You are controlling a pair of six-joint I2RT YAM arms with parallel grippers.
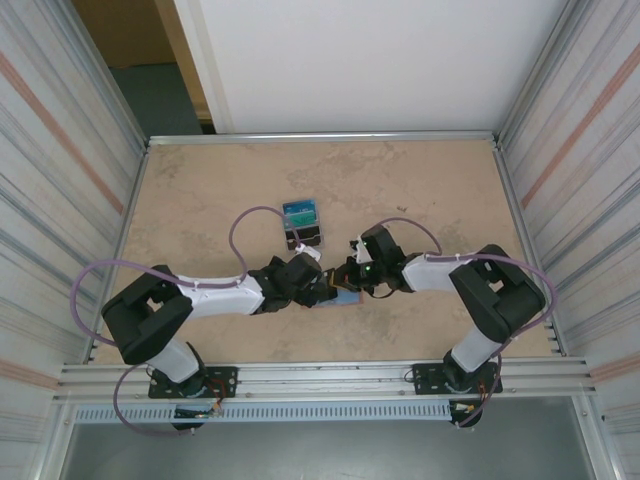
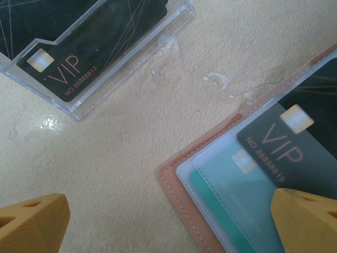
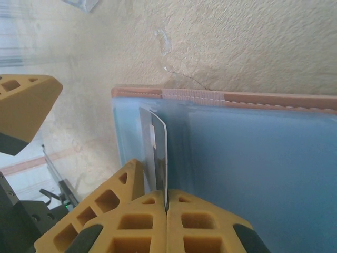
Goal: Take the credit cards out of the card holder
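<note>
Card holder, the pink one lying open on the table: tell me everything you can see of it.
The card holder lies open and flat on the table, between the arms. Outside looks like salmon-pink leather with stitched edges; inside is blue-grey with clear sleeves holding a dark VIP card and a teal card. The right pincer is shut on a card seen edge-on at a pocket. The open left pincer straddles one corner.

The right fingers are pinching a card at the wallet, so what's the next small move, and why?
Probably pull the right fingers back to take the card away: they are shut on its near edge, and its far end looks clear of the blue pocket of the wallet.
</note>
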